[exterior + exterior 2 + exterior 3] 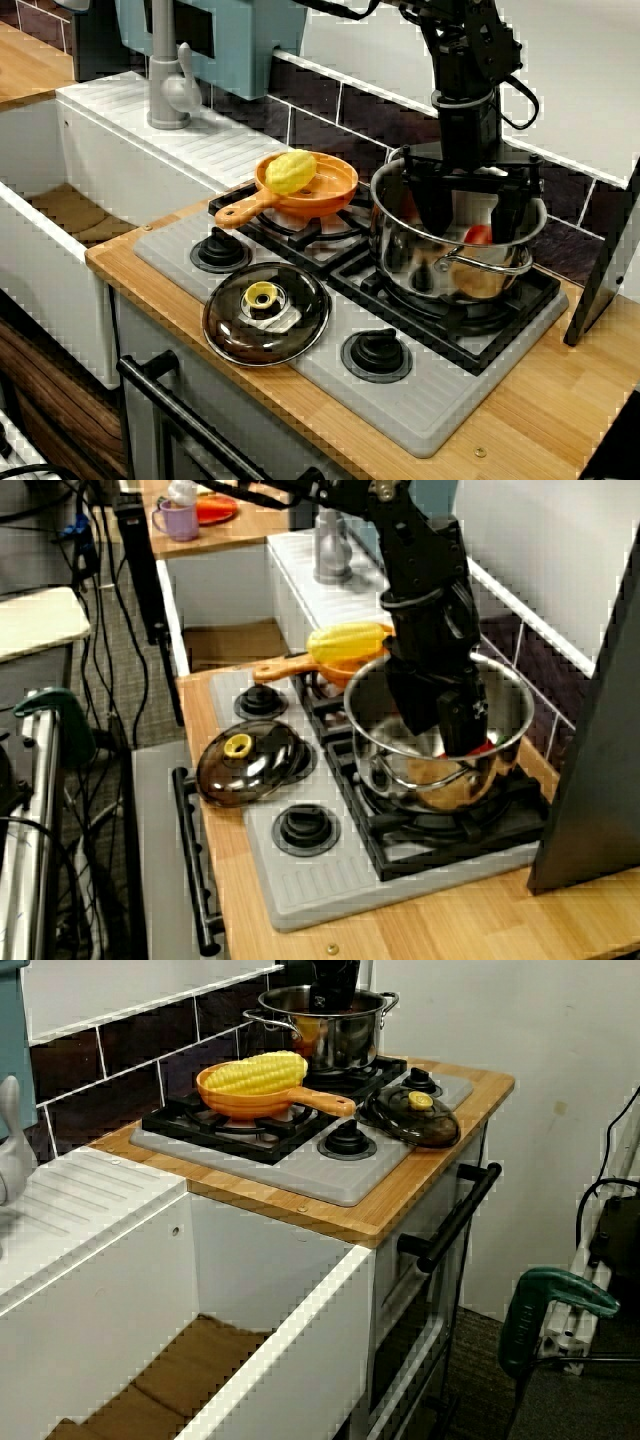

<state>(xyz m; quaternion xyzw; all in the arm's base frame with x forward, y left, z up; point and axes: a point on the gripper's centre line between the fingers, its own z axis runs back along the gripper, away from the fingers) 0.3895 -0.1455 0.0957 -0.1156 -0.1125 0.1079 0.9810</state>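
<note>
Front view: gripper (pixel 470 222) inside pot (pixel 405 252), seemingly straddling red object (pixel 479 235).

An orange pan (pixel 340 178) holding a yellow corn cob (pixel 290 171) sits on a burner of the grey stove (pixel 430 400). A glass lid (pixel 290 325) lies on the stove's front edge between two black dials (pixel 220 250).

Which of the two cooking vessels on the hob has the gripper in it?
The steel pot: the gripper reaches down inside it, jaws apart, near a red item. The orange pan beside it holds only yellow corn.
</note>
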